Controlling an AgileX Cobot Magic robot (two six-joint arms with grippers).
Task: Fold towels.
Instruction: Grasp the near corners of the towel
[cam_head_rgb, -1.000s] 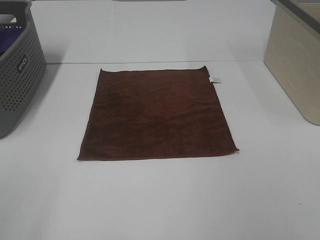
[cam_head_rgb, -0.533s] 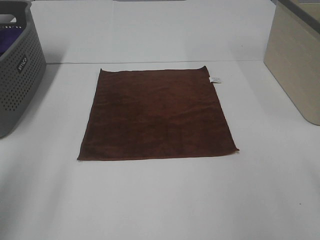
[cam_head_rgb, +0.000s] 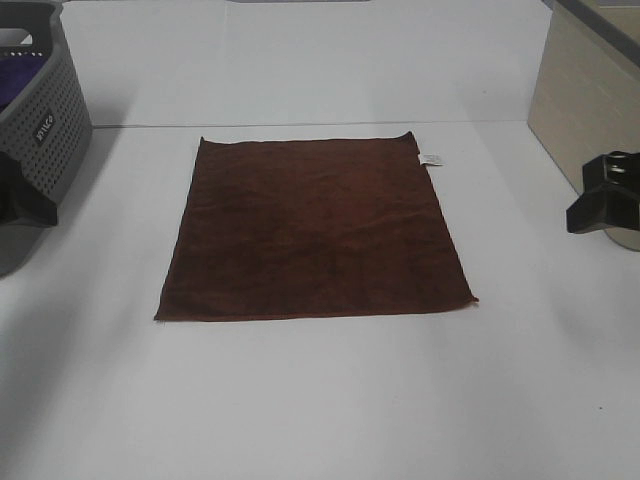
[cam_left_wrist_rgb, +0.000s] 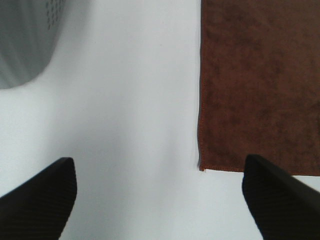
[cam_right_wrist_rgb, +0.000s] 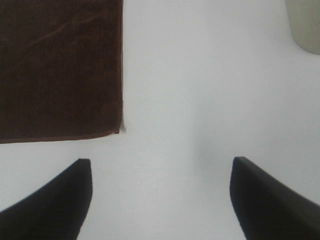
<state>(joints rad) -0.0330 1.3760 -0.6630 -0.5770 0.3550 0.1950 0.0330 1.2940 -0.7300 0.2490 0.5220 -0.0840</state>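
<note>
A dark brown square towel (cam_head_rgb: 315, 230) lies flat and unfolded on the white table (cam_head_rgb: 320, 400), with a small white tag (cam_head_rgb: 430, 158) at its far right corner. My left gripper (cam_head_rgb: 20, 200) is at the left edge of the view, well apart from the towel, next to the basket. In the left wrist view it (cam_left_wrist_rgb: 157, 160) is open and empty, with the towel's near left corner (cam_left_wrist_rgb: 260, 85) ahead. My right gripper (cam_head_rgb: 598, 208) is at the right edge, apart from the towel. In the right wrist view it (cam_right_wrist_rgb: 161, 161) is open and empty, with the towel's near right corner (cam_right_wrist_rgb: 60, 70) ahead.
A grey perforated basket (cam_head_rgb: 40, 130) with purple cloth (cam_head_rgb: 15, 80) inside stands at the far left; it also shows in the left wrist view (cam_left_wrist_rgb: 25, 40). A beige bin (cam_head_rgb: 590, 120) stands at the far right, also in the right wrist view (cam_right_wrist_rgb: 305, 25).
Both grippers have come into the high view, the left from the left edge and the right from the right edge. The towel has not moved.
</note>
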